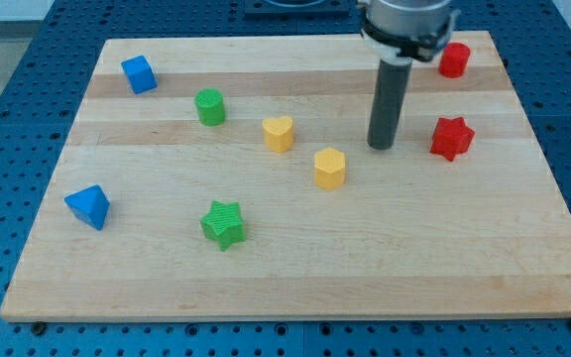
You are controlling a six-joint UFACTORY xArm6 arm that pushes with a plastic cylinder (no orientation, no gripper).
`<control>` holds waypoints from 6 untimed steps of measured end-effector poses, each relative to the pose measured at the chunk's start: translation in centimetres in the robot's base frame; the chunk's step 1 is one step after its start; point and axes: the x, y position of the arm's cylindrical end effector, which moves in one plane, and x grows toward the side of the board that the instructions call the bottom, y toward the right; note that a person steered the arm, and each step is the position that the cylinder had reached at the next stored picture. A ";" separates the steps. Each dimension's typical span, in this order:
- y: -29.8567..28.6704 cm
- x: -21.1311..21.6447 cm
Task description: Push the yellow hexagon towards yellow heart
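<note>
Wood board (pixel 295 268): yellow hexagon (pixel 330 168) btwn yellow heart (pixel 279 133) & my tip (pixel 382 147), no jaws.

The bench (pixel 295 268) is pale wood, planks joined side by side, with visible grain and a smooth satin finish. The yellow hexagon (pixel 330 169) and yellow heart (pixel 279 133) look like smooth moulded plastic, mostly matt, as do the red star (pixel 452 138) and green star (pixel 224 224). The rod ending in my tip (pixel 381 147) is dark, matt and smooth. Beneath lies blue perforated metal plate (pixel 8 149).
</note>
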 end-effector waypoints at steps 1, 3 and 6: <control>-0.2 4.9; -2.7 6.4; -5.3 6.7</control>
